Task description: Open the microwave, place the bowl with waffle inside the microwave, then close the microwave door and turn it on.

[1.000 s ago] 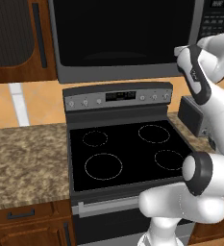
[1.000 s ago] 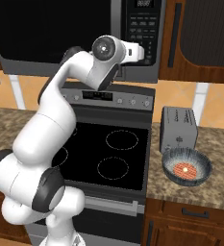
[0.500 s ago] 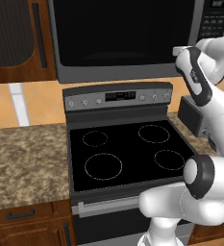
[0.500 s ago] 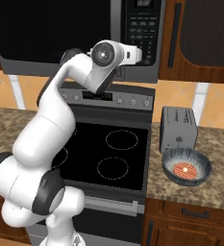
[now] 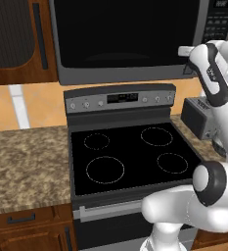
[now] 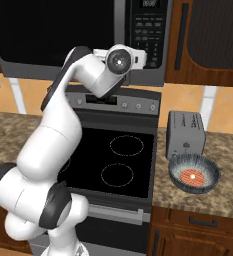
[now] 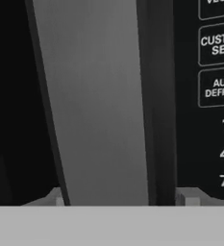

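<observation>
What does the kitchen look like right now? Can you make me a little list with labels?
microwave: above the stove, shut
microwave door: closed, black window
door handle: grey vertical bar, very close in the hand view, between the jaws' tips
keypad: right of the door
gripper: up at the handle; jaws spread, one each side of the bar
bowl: on the counter right of the stove, in front of the toaster
waffle: reddish patch inside the bowl
toaster: grey, behind the bowl
stove: black top, nothing on it
</observation>
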{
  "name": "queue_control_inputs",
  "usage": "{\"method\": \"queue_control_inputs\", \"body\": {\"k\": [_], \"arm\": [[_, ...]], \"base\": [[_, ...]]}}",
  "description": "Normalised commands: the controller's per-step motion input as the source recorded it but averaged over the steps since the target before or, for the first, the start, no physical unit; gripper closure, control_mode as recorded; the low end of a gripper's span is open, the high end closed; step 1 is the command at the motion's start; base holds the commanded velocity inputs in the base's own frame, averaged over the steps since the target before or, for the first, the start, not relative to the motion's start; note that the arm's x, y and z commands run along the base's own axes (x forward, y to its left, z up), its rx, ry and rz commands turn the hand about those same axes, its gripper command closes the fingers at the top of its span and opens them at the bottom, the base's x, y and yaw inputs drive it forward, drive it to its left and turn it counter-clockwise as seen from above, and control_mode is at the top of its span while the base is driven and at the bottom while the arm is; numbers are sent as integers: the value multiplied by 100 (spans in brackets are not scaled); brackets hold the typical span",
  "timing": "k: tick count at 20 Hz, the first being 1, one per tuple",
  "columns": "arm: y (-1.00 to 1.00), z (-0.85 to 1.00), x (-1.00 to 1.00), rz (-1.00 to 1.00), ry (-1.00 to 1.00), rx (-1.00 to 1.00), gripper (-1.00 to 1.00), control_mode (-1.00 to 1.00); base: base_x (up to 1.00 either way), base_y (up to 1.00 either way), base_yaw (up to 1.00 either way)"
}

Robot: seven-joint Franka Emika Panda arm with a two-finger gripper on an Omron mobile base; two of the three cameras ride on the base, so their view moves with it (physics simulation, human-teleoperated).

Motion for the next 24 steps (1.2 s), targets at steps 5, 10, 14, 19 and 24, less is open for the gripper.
{"method": "queue_control_inputs", "body": {"k": [5, 10, 14, 19, 24], "arm": [[100, 11, -13, 21, 31, -9, 100, -100], [100, 34, -63, 22, 47, -19, 100, -100], [100, 72, -92, 28, 61, -23, 100, -100], [75, 100, -95, 39, 63, -21, 100, -100], [76, 100, -99, 38, 61, -19, 100, -100]], "base": [[0, 0, 0], [0, 0, 0], [0, 0, 0], [0, 0, 0], [0, 0, 0]]}}
